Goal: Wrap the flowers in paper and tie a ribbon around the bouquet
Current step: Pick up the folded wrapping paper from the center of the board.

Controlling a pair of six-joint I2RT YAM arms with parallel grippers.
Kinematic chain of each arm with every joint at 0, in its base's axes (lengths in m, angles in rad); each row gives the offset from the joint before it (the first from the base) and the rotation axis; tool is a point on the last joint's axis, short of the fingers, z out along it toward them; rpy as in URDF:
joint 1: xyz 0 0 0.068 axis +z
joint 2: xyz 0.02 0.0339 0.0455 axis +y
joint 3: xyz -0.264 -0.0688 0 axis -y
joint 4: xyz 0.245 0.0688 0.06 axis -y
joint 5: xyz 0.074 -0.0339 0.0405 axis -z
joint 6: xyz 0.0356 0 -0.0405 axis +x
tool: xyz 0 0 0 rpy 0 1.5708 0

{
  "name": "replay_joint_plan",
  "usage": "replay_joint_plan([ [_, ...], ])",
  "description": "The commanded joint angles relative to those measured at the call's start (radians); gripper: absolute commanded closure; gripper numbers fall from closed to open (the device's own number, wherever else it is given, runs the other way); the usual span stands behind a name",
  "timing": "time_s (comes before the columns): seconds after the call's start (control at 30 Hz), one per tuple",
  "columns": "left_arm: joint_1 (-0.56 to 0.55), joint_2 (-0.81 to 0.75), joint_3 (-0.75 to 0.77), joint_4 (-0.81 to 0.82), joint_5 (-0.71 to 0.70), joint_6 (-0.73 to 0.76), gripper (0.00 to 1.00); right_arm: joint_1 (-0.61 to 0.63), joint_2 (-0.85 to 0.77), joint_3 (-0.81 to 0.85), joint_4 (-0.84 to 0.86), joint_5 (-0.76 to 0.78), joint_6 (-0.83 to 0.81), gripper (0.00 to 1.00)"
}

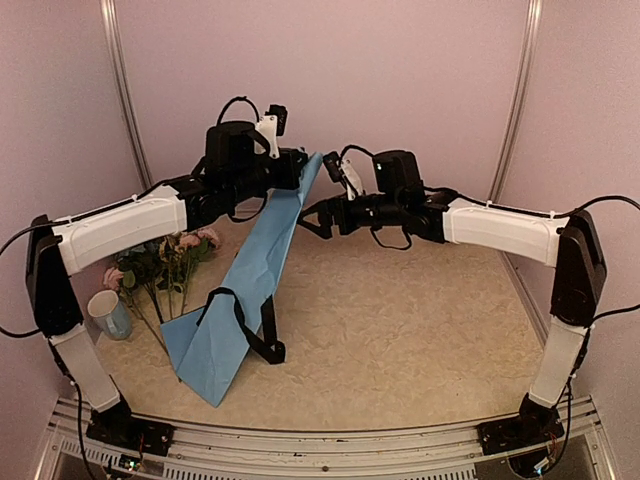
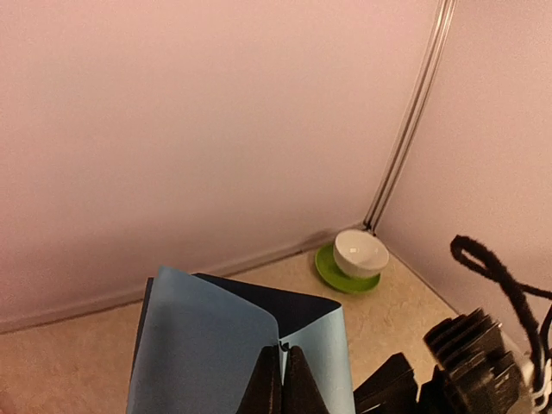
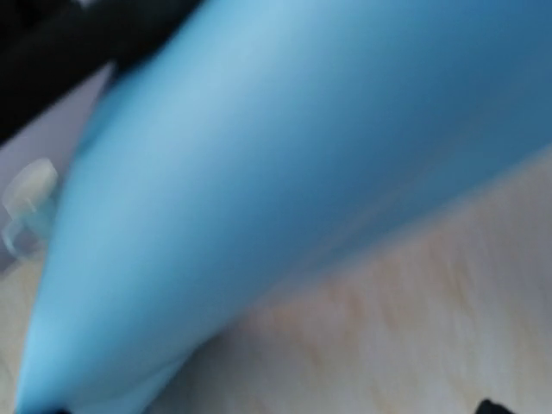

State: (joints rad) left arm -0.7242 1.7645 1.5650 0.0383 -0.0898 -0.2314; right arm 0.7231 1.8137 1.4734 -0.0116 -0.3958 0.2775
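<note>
- High above the back of the table (image 1: 400, 330), my left pincer (image 1: 298, 172) is pressed together on the top edge of the paper (image 1: 255, 270).
- From my left wrist view, my two dark fingers (image 2: 267, 384) meet tip to tip, with the sheet pinched between them.
- At that pinch the paper (image 2: 198, 354) shows its light blue face towards me, with the dark navy side folded in behind it.
- From my grip the sheet hangs as a long slanted strip, down and to the left. Its lower end lies spread on the table near my left arm's base.
- The ribbon (image 1: 243, 325) is draped over that lower part. One black loop sits on the blue face, and the rest trails off the right edge onto the table.
- The flowers (image 1: 170, 255) lie on the table just left of the paper, pink blooms at the top, thin stems pointing towards the sheet's bottom corner.
- A pale mug (image 1: 110, 313) stands near the blooms, further left.
- My right pincer (image 1: 312, 222) is spread wide and holds nothing. It hangs just beside the right edge of the raised strip, and I cannot tell whether it touches it.
- My right wrist view is blurred, and the paper (image 3: 259, 172) fills most of it.
- In the far corner, a white bowl (image 2: 360, 252) rests on a green saucer (image 2: 336, 274).
</note>
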Motion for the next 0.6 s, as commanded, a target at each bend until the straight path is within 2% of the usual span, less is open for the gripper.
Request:
replay_joint_plan([
  [0.0,-0.019,-0.118,-0.014,0.171,-0.216,0.186,1.00,0.037,0.034,0.167,0.000,0.022,-0.075,0.00],
  [0.03,-0.016,-0.141,-0.009,0.192,-0.295,0.225,1.00,0.038,0.029,0.176,0.009,0.021,-0.078,0.00],
  [0.13,-0.019,-0.197,-0.012,0.241,-0.387,0.295,1.00,0.039,0.010,0.176,0.031,0.019,-0.095,0.00],
  [0.33,-0.068,-0.281,-0.074,0.490,-0.460,0.476,1.00,0.057,-0.002,0.200,0.033,-0.042,-0.142,0.00],
  [0.43,-0.075,-0.278,-0.034,0.479,-0.461,0.463,1.00,0.090,-0.025,0.202,0.040,-0.049,-0.196,0.00],
  [0.57,-0.115,-0.272,-0.079,0.501,-0.459,0.393,1.00,0.165,-0.032,0.205,0.083,-0.011,-0.254,0.00],
])
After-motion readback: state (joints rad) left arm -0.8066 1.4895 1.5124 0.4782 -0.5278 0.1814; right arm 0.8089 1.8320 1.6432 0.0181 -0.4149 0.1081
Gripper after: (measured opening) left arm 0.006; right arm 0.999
